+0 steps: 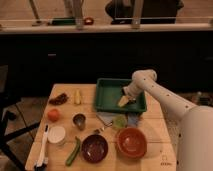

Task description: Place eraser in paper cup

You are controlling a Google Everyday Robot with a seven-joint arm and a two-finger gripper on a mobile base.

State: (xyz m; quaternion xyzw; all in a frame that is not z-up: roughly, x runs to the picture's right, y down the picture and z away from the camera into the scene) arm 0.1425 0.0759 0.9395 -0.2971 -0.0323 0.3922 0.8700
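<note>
The eraser (122, 101), a small tan block, lies inside the green tray (107, 95) near the middle of its front side. My gripper (126, 96) hangs down into the tray from the white arm (160, 95) on the right. It stands open right above and against the eraser, partly hiding it. The paper cup (56, 134), white and round, stands near the table's front left, far from the gripper.
On the wooden table: a brown item (59, 98), a yellow piece (77, 96), an orange fruit (53, 115), a metal cup (79, 120), a white brush (42, 147), a green vegetable (74, 151), a dark bowl (94, 147), an orange bowl (131, 142).
</note>
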